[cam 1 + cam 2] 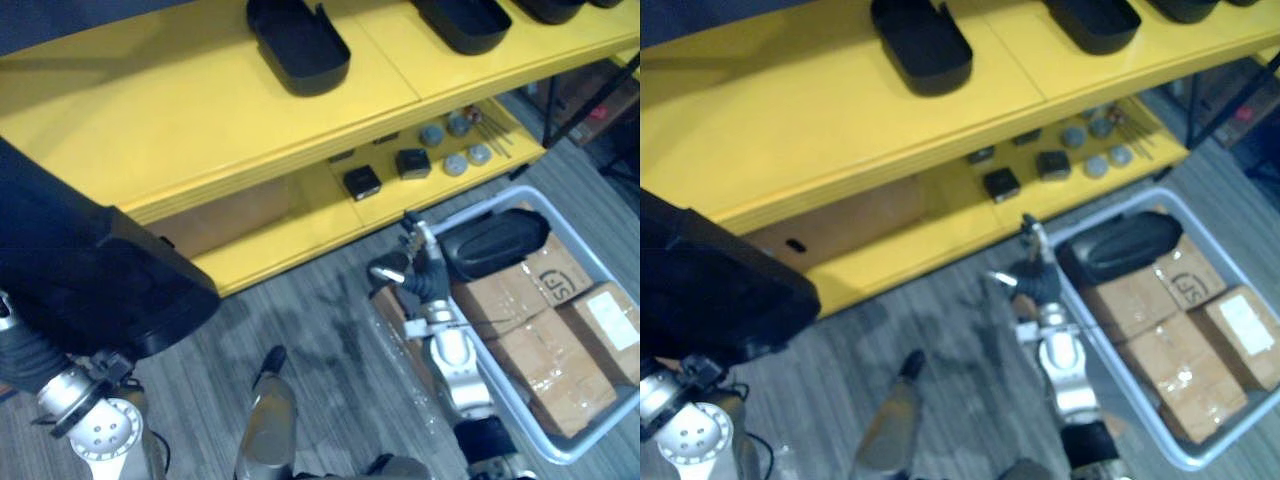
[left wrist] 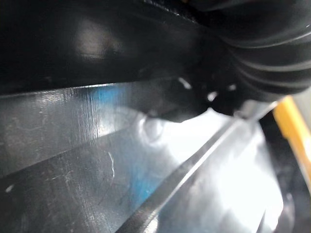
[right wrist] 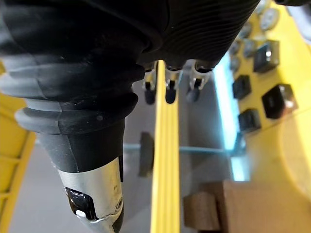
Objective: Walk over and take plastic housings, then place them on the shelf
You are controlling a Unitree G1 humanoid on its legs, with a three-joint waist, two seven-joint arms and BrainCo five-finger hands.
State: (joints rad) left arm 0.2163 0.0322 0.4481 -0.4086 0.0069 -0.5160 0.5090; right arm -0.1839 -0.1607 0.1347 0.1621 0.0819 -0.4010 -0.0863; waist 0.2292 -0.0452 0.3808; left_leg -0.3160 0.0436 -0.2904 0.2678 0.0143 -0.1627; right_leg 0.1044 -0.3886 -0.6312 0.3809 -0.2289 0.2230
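Observation:
A large black plastic housing (image 1: 90, 270) fills the lower left, carried on my left arm in front of the yellow shelf (image 1: 150, 110). My left hand (image 2: 257, 48) lies against the housing's glossy surface (image 2: 97, 160), its fingers hidden. Four more black housings (image 1: 298, 45) (image 1: 465, 22) (image 1: 555, 8) lie on the shelf's top board. Another black housing (image 1: 495, 242) rests in the grey bin (image 1: 478, 208) at the right. My right hand (image 1: 418, 268) hangs open and empty beside the bin's far left corner, fingers (image 3: 169, 92) relaxed.
Cardboard boxes (image 1: 530, 330) fill most of the bin. The lower shelf board holds small black boxes (image 1: 362, 182), round grey parts (image 1: 455, 160) and a brown carton (image 1: 225, 220). Grey wood-plank floor lies between me and the shelf.

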